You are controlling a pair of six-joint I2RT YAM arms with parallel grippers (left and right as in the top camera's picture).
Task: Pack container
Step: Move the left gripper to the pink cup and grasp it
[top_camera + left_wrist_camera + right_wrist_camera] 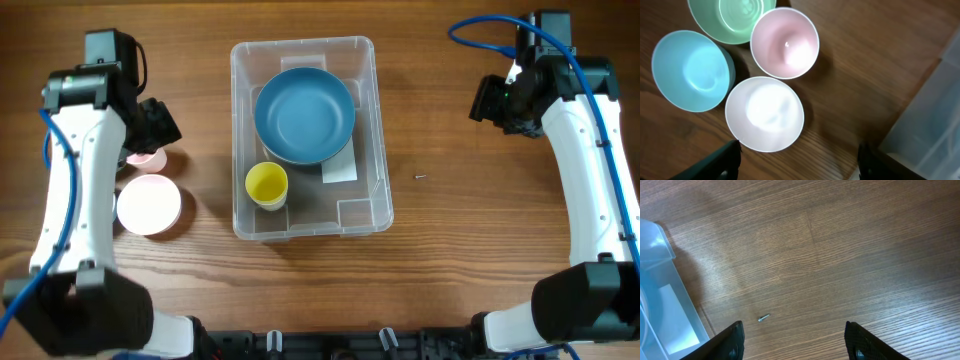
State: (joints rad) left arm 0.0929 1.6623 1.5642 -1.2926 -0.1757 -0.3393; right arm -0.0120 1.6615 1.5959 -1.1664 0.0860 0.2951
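The clear container point(320, 215) sits in the middle of the table point(840, 240), between the two arms. Inside it a blue bowl point(305, 115) fills the far half and a yellow cup point(266, 185) stands upright in the near left corner. A white label point(338, 168) shows on the base just beside the bowl. The left claw point(799, 149) hangs open and empty above the wood to the left of the container, its fingers point(730, 160) spread wide. Below it four bowls cluster close together: a green bowl point(732, 17), a pink bowl point(785, 42), a light blue bowl point(690, 70) and a white bowl point(765, 114). The right claw point(794, 326) is open too, holding nothing, over bare wood to the right of the container. A small screw point(764, 317) lies on the table between the container's wall and this claw
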